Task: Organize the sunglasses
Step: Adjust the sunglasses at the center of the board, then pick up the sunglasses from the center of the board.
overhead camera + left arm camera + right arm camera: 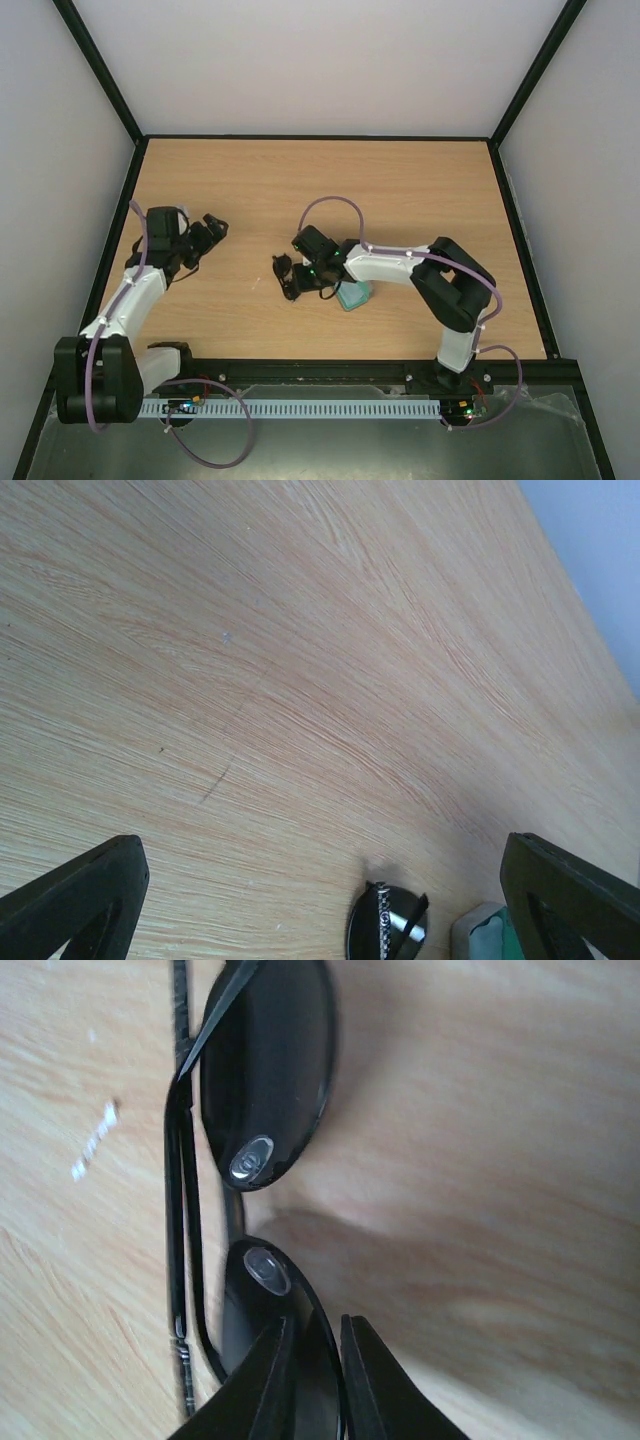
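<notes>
Sunglasses (265, 1070): one small pair with a thin black wire frame, two rounded dark lenses and clear nose pads. Slim dark temple bars are seen running alongside the lenses. The pair is located near the middle of the table (400, 190), a little toward the near edge, between the two arms. Whether it rests on the wood or is raised just off it cannot be told. The right jaws are pressed together on the rim of one lens, which is pinched between the fingers (265, 1390). The left jaws are spread wide with nothing between them, held over bare wood well apart to the left of the pair. An open glasses case with a teal inside is found just beside the pair on its right, partly hidden by the right wrist. Open wood is presented across the far half of the table. The far, left and right edges are bounded by black rails, with pale walls beyond them.
</notes>
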Controlling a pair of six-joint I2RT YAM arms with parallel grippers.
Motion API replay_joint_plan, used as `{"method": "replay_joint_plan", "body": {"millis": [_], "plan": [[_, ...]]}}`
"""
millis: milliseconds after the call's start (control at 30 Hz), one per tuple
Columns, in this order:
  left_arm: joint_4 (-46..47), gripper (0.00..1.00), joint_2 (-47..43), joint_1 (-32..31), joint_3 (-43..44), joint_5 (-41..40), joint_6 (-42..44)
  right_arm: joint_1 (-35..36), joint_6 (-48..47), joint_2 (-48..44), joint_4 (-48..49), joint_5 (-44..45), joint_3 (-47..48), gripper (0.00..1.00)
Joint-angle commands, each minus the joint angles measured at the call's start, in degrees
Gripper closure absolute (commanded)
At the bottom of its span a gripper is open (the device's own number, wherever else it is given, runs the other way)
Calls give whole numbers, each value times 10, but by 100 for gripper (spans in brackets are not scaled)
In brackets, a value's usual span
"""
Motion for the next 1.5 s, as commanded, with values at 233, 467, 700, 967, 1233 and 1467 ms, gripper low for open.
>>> {"method": "replay_joint_plan", "body": {"millis": [233,467,700,967,1233,1467], "plan": [[-29,1,-37,3,4,15,9,-1,26,-108,-36,62,-31,59],[-37,1,-50,3,6,13,10,20,42,-140,-89,132,11,57],[-40,1,-42,3,11,23,23,72,94,-88,-113,179,54,51],[-42,1,-45,5,8,35,36,113,115,10,-189,249,146,51],[-30,1,-39,14,-5,49,45,118,119,67,-214,267,180,56],[-21,1,-34,18,-15,54,44,117,115,94,-204,261,187,66]]}}
